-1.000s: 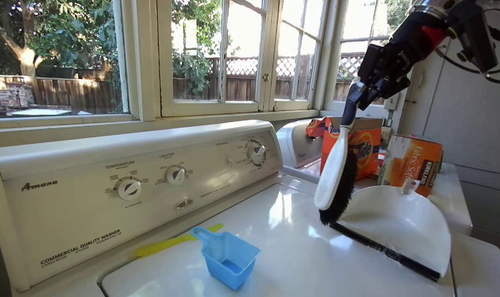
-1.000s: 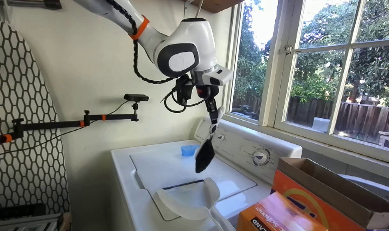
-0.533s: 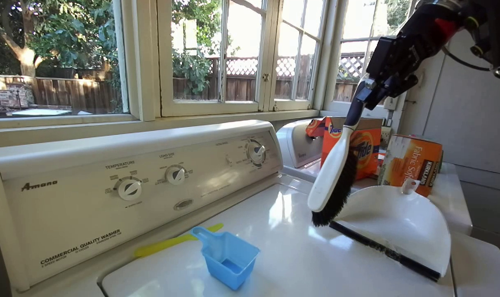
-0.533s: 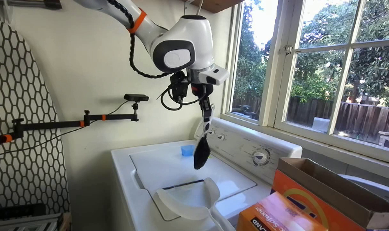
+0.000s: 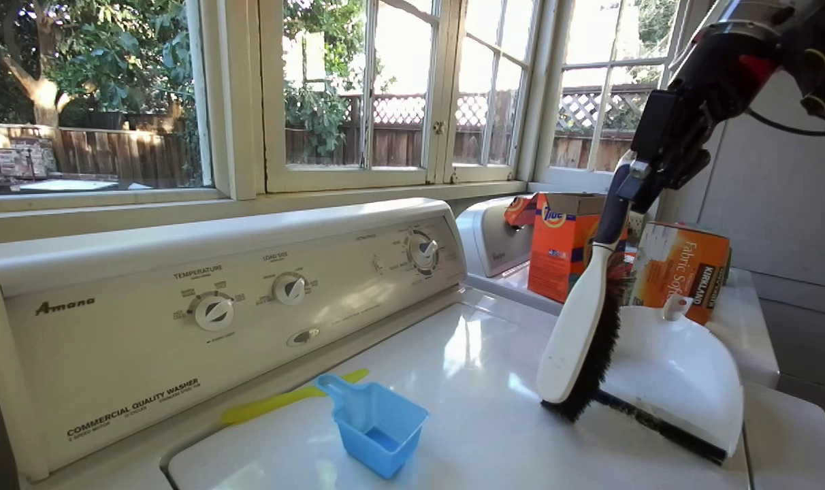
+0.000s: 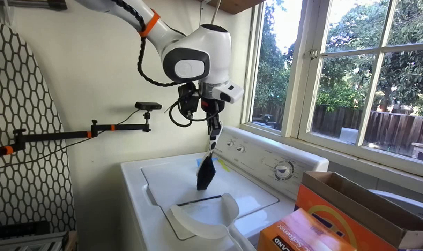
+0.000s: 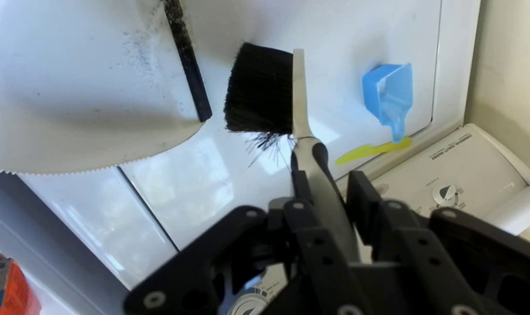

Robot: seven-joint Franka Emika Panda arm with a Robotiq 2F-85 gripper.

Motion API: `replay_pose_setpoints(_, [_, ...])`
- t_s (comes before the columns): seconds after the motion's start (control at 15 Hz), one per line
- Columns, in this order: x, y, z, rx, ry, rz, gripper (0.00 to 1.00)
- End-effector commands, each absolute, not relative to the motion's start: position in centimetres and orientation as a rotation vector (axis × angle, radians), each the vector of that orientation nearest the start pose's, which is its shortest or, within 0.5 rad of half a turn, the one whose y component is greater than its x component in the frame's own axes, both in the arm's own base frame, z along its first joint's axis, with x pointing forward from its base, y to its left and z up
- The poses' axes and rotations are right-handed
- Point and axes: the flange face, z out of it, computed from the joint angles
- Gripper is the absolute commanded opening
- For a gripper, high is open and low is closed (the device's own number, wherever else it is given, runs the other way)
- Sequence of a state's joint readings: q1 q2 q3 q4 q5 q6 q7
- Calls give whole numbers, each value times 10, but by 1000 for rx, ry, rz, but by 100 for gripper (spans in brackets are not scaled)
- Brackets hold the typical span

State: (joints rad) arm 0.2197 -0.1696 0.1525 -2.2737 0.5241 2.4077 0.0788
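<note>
While the claw (image 7: 329, 186) grips one brush (image 7: 287, 100) just beside one dustpan (image 5: 685, 367), two orange boxes (image 5: 674, 265) stand near that dustpan. One blue scoop (image 5: 378, 418) and one yellow utensil (image 5: 266, 407) lie farther from it.

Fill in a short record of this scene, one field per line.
Gripper: closed on a brush
Brush pose: tilted, bristles low at the washer; contact unclear
Dustpan: white, specks on it, apart from the bristles in the wrist view
Scoop: blue, open side up, on the washer
Yellow utensil: knife-shaped, partly behind the scoop in an exterior view
Boxes: orange Tide box, orange fabric softener box, close together
</note>
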Motion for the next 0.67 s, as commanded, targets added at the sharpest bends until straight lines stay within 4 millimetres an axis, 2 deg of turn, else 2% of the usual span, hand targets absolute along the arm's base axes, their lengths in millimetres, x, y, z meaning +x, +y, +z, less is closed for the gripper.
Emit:
replay_pose_setpoints(0.0, [465, 183, 453, -2680, 26, -192, 7])
replay_pose_setpoints(0.27, [462, 170, 447, -2712, 55, -136, 7])
replay_pose_setpoints(0.6, [460, 148, 447, -2754, 115, -148, 7])
